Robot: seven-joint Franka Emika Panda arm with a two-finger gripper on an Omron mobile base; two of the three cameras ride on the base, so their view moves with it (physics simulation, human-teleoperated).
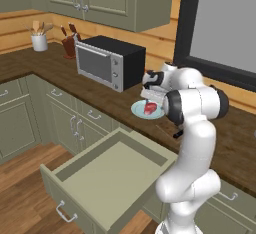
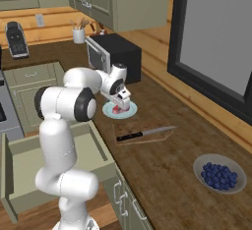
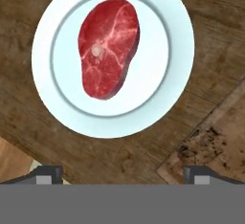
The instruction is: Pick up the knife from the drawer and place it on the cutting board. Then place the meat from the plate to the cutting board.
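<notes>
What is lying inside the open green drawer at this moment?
The drawer shows only its plain pale floor; no object lies on the visible part. The knife rests on the cutting board. In the right base view the arm hides part of the drawer.

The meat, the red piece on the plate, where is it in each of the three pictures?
Left base view: the meat sits mid-picture, just left of the robot's white arm.
Right base view: the meat lies a little above the middle, under the claw.
Hand view: the meat is big, at upper middle.
Shared landmark: the pale blue plate beneath it.
</notes>
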